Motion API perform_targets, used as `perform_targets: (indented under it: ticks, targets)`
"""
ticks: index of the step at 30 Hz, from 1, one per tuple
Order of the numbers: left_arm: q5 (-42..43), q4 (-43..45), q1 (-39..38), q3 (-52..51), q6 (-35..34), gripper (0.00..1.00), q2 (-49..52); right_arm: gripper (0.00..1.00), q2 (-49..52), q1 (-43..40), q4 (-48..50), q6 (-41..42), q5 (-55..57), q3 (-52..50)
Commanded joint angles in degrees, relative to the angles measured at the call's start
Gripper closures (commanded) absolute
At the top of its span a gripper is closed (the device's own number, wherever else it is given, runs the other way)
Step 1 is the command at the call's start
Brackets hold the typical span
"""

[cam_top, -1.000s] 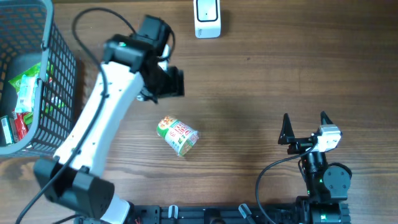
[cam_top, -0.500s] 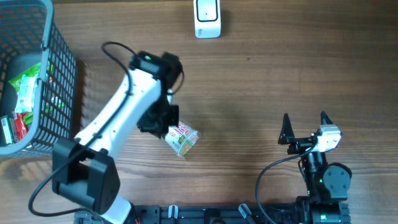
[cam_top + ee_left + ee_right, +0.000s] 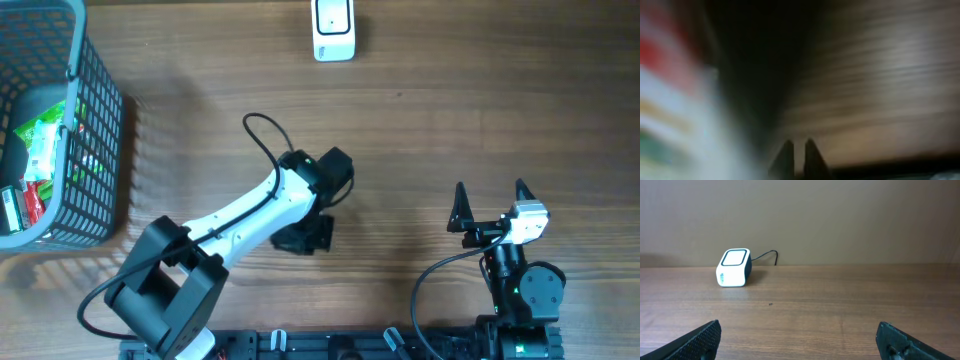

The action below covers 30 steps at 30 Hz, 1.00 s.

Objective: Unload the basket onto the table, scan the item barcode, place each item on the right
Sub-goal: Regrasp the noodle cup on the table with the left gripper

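Item (image 3: 665, 100) blurred, red-white-green; table (image 3: 880, 65) streaky woodgrain.

Mock shop checkout: barcode scanner (image 3: 333, 30), plastic basket (image 3: 100, 140), wooden table (image 3: 450, 120).

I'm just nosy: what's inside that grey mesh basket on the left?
Inside the basket lie a green packet and a red packet. Whatever sits beneath them or past the picture's edge is hidden.
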Motion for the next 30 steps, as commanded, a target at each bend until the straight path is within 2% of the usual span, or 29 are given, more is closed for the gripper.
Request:
perform_targets:
  ticks: [1,3,4,8,10,15,18,21,25,27,30]
  targets:
    - [-0.68,10.27,-0.07,0.02,-3.02,0.81,0.04,0.0,-0.37,-0.17,0.15,-0.7,0.09,-0.04]
    - [-2.01,15.45,-0.07,0.02,-2.99,0.74,0.07,0.0,-0.37,-0.17,0.15,-0.7,0.09,-0.04]
    - [-3.1,18.34,-0.07,0.02,-2.99,0.65,0.07,0.02,-0.37,-0.17,0.15,-0.7,0.09,-0.04]
    - [-5.01,29.03,0.0,0.37,-2.97,0.55,0.04,0.0,-0.37,-0.17,0.15,-0.68,0.09,-0.04]
    - [-4.9,25.62,0.48,5.11,-1.25,0.45,-0.74,0.0,-0.37,-0.17,0.15,-0.68,0.09,-0.04]
    - [-9.7,10.19,2.89,16.09,-0.79,0.2,-3.48,0.0,-0.37,-0.17,0.15,-0.7,0.09,-0.04]
    - [-15.65,4.5,5.6,18.43,-1.11,0.12,-4.92,0.0,-0.37,-0.17,0.15,-0.68,0.09,-0.04]
    - [-19.71,1.57,10.23,18.01,-1.53,0.12,-4.85,0.0,-0.37,-0.17,0.15,-0.68,0.09,-0.04]
    - [-19.65,3.8,17.86,14.14,-2.8,0.16,-4.39,0.0,-0.37,-0.17,0.15,-0.68,0.09,-0.04]
    - [-19.65,5.27,21.7,12.13,-2.8,0.24,-4.04,0.0,-0.37,-0.17,0.15,-0.7,0.09,-0.04]
    - [-17.75,6.8,27.02,9.46,-2.78,0.48,-3.8,0.0,-0.37,-0.17,0.15,-0.7,0.09,-0.04]
